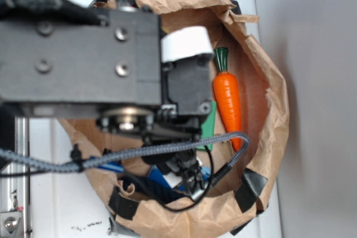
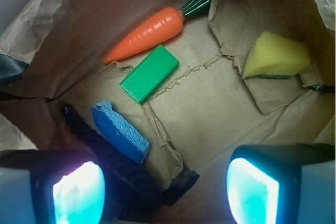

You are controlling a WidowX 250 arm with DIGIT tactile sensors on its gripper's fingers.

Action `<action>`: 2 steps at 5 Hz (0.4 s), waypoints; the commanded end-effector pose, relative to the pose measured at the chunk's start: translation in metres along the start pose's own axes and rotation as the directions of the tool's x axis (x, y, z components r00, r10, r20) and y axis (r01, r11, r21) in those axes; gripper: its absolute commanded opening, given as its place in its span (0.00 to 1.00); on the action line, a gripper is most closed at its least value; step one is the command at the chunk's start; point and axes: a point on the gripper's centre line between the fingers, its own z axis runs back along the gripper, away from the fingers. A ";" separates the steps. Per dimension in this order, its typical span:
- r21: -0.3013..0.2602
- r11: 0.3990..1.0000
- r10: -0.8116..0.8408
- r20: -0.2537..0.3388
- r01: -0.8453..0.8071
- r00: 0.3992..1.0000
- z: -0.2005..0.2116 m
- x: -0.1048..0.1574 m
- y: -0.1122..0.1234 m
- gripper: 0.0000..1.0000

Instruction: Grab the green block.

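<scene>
**Overhead, the arm hangs above a paper-lined basin with the green block untouched**

Broadly, the black robot arm point(image 1: 83, 54) fills the upper left of the exterior view, with a braided grey cable point(image 1: 139, 151) looping beneath it. Under it sits a crumpled brown paper bag point(image 1: 268, 87) shaped into a shallow basin, its rim held with black tape point(image 1: 251, 185), resting on a white bench point(image 1: 50, 193).

In the wrist view the gripper point(image 2: 165, 184) hovers over the paper floor. Its two fingers point(image 2: 79, 192), glowing pale cyan, stand wide apart at the bottom corners of the frame, and nothing lies between them.

The orange carrot point(image 2: 147, 34) with its dark green top lies diagonally at the upper part of the basin. Just beside it, on its lower side and nearly parallel, lies the green block point(image 2: 150, 73), flat on the paper and well apart from both fingers; whether it touches the carrot I cannot tell. A yellow sponge wedge point(image 2: 275, 56) rests against the right wall. A blue sponge point(image 2: 121, 132) sits lower left, near the left finger, next to a dark braided cord point(image 2: 105, 156).
</scene>
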 end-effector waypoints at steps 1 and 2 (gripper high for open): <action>-0.034 0.999 0.021 0.047 -0.019 0.999 0.013 0.008 0.002 1.00; -0.051 0.995 0.084 0.052 -0.081 0.995 0.006 0.019 0.000 1.00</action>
